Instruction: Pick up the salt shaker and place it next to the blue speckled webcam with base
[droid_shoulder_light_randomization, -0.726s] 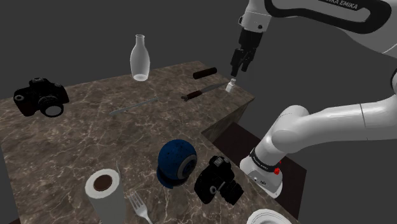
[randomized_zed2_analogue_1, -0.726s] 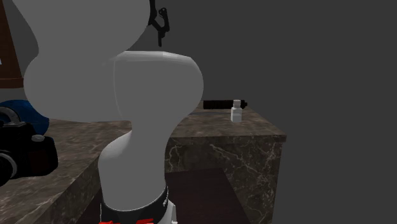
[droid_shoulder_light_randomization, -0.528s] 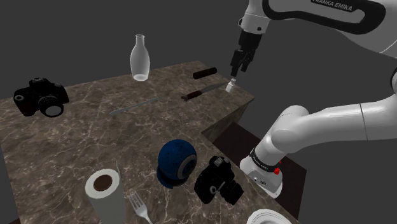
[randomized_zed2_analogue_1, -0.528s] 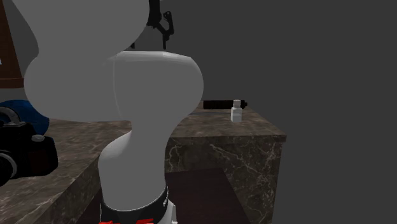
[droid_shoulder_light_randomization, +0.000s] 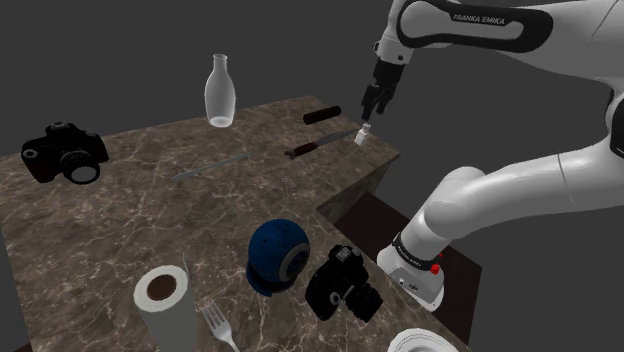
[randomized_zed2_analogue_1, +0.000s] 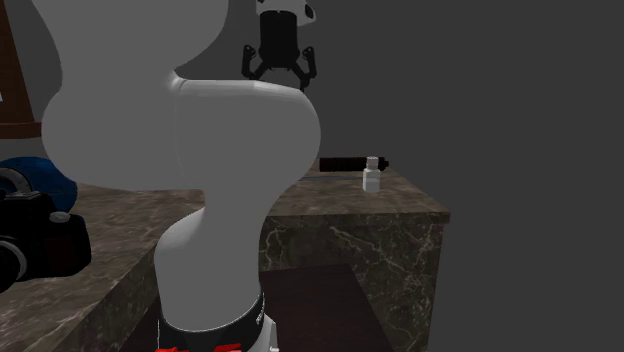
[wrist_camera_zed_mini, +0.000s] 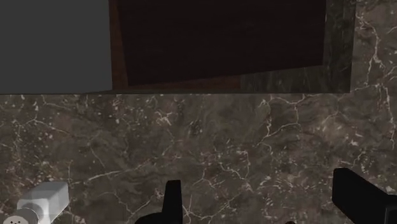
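The gripper (randomized_zed2_analogue_1: 280, 77), its 2 fingers (wrist_camera_zed_mini: 172, 198) spread wide, is hovering over the counter's (droid_shoulder_light_randomization: 130, 220) far corner after swivelling at the wrist. The white salt shaker (droid_shoulder_light_randomization: 364, 133) is standing untouched beside them, not between, so a grasp is likely still needing alignment, well apart from the blue webcam (droid_shoulder_light_randomization: 277, 255).
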